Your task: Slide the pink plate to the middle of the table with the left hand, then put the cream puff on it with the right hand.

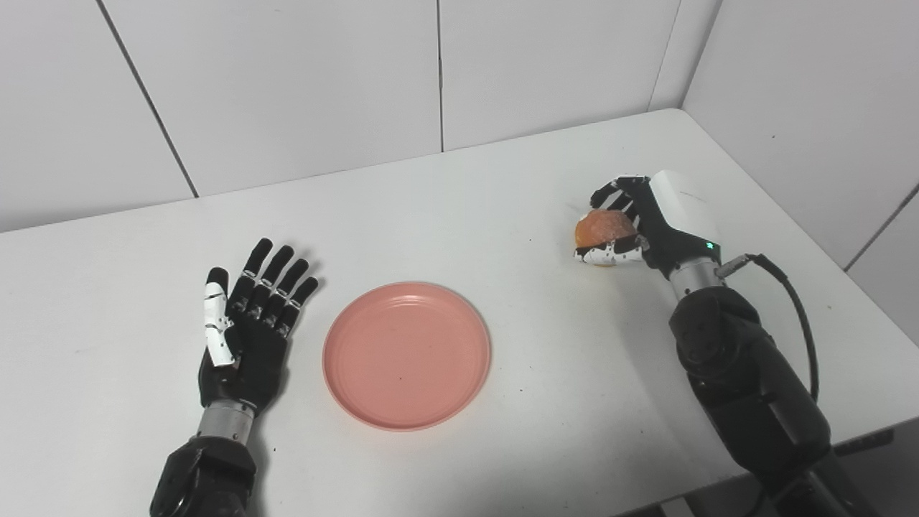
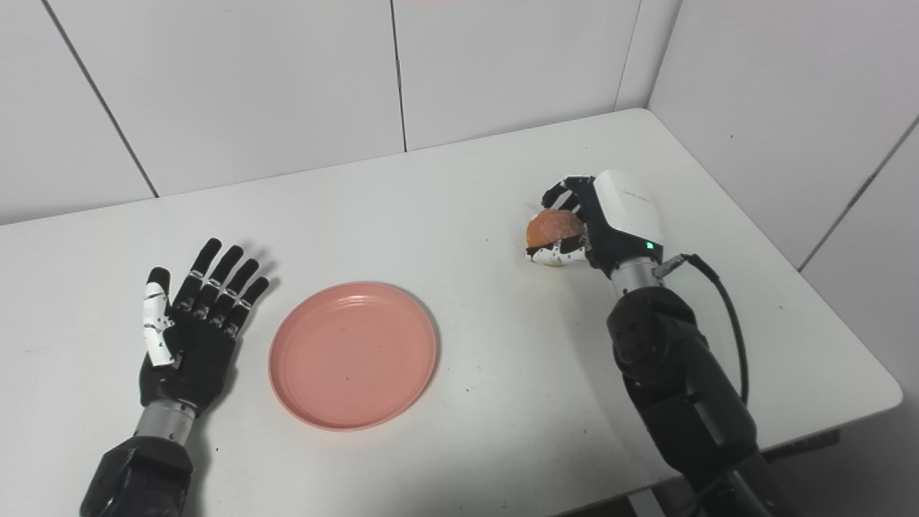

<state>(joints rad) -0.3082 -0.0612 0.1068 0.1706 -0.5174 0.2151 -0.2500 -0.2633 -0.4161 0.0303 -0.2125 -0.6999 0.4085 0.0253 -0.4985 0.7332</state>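
Observation:
The pink plate (image 1: 406, 355) lies flat near the middle of the white table (image 1: 459, 215), with nothing on it. My left hand (image 1: 244, 323) rests just left of the plate, fingers spread and apart, holding nothing. At the right side, my right hand (image 1: 650, 219) is wrapped around the orange-brown cream puff (image 1: 603, 228), fingers over its top and thumb under its near side. The puff (image 2: 553, 228) is well to the right of the plate and farther back. I cannot tell whether it still touches the table.
White wall panels stand behind the table and along its right side. The table's right edge and front right corner (image 2: 890, 391) lie close to my right arm. A black cable (image 1: 797, 316) loops beside the right forearm.

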